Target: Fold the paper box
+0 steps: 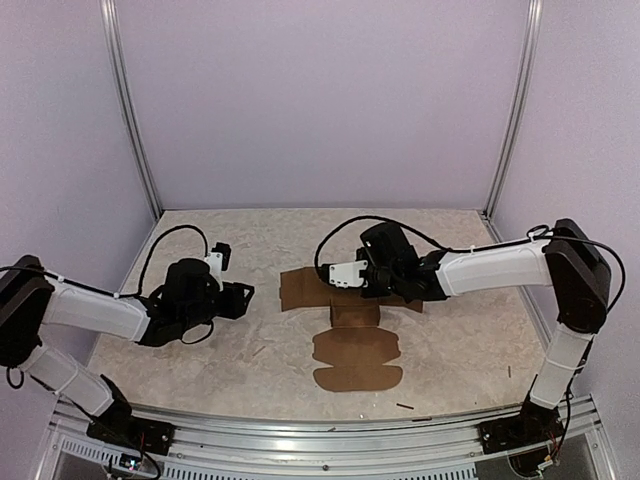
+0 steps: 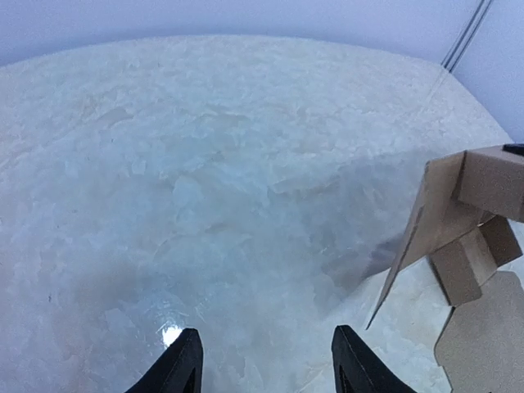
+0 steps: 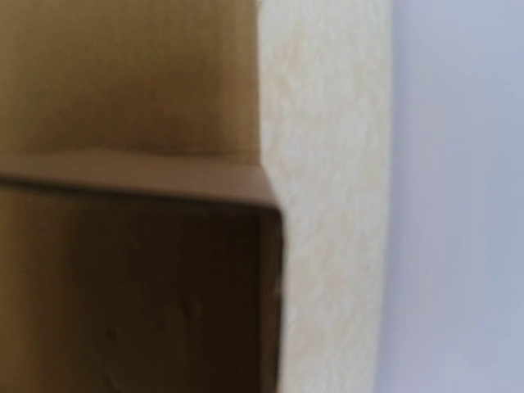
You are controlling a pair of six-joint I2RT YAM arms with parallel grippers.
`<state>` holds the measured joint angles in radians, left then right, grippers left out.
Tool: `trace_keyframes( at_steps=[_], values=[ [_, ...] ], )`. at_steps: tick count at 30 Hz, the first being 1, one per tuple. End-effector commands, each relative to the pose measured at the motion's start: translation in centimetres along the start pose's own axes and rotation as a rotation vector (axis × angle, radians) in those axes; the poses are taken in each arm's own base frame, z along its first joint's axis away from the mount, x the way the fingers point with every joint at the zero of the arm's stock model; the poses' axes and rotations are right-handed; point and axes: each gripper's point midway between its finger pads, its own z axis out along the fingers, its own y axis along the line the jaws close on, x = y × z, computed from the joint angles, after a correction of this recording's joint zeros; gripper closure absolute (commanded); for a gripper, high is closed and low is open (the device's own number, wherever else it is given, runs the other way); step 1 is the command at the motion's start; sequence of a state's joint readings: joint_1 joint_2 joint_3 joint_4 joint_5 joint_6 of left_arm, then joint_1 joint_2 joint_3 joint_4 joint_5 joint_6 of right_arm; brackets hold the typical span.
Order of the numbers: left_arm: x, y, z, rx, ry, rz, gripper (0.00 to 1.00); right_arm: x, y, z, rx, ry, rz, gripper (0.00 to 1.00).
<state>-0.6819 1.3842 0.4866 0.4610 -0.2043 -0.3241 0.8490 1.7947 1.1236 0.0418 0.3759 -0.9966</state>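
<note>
Two arms over a beige marbled tabletop (image 1: 470, 345). I saw the plain brown die-cut cardboard paper box (image 1: 355, 350) at table centre, its rounded flaps flat toward the near edge and some panels raised. Left gripper (image 2: 265, 340), jaws apart, hovered beside it, not touching. Right gripper (image 1: 382, 288), jaws together, sat at the raised panels; I could not tell whether it pinched cardboard.
</note>
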Motion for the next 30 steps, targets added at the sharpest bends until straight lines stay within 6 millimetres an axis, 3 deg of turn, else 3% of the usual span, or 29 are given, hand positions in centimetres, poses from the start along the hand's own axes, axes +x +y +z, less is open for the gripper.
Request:
trace_keyframes(
  at_steps=[1, 4, 7, 12, 19, 30],
  values=[
    [1.4, -1.7, 4.0, 0.124, 0.089, -0.049, 0.49, -1.0, -2.6, -1.3, 0.159, -0.046, -0.008, 1.00],
    [2.3, -4.6, 6.1, 0.286, 0.113, 0.024, 0.51, -1.5, -2.4, -1.8, 0.206, -0.077, -0.025, 1.00],
    [3.6, -6.5, 6.7, 0.397, 0.120, 0.074, 0.50, -1.6, -1.3, -1.9, 0.221, -0.088, -0.039, 1.00],
    [3.4, -9.6, 5.8, 0.538, 0.062, 0.148, 0.49, -0.8, 0.4, -2.4, 0.221, -0.101, -0.045, 1.00],
    [4.4, -14.1, 5.0, 0.683, 0.043, 0.272, 0.48, -0.7, 1.0, -3.0, 0.239, -0.114, -0.032, 1.00],
    [5.2, -16.7, 6.2, 0.718, 0.037, 0.310, 0.42, 0.0, 3.1, -3.0, 0.219, -0.096, -0.043, 1.00]
  ],
)
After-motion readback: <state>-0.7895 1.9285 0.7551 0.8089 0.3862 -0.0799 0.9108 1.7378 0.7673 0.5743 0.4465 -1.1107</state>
